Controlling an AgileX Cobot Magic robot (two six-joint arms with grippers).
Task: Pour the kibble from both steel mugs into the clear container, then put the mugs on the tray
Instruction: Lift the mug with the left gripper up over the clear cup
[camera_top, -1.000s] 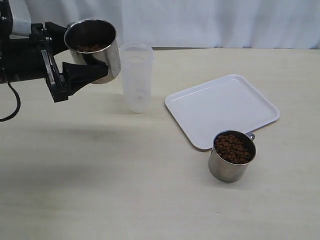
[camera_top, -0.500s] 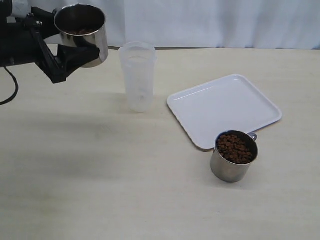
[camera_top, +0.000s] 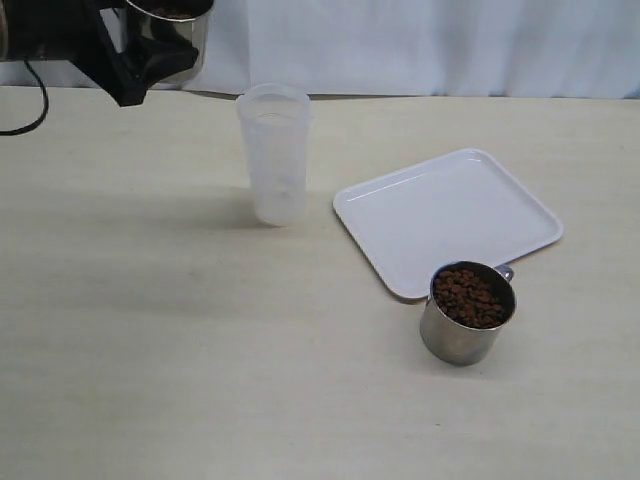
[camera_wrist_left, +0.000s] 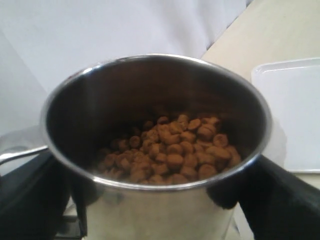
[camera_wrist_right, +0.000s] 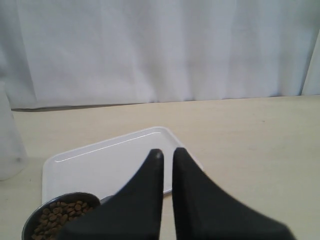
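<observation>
Up at the far left, the left gripper (camera_top: 150, 55) clamps a steel mug (camera_top: 172, 22) of kibble (camera_wrist_left: 172, 150) upright, jaws spread wide around its wall. The clear container (camera_top: 274, 155) stands to its right, lower and nearer, so the pour should tip rightward. The right gripper (camera_wrist_right: 167, 156), pressed together and empty, hangs well away from the second mug (camera_top: 465, 318) at the near edge of the tray (camera_top: 450, 200).

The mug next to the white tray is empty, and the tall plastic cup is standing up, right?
No. The mug beside the white tray is full of brown pellets, as the exterior view shows. The tall plastic cup is standing up.
</observation>
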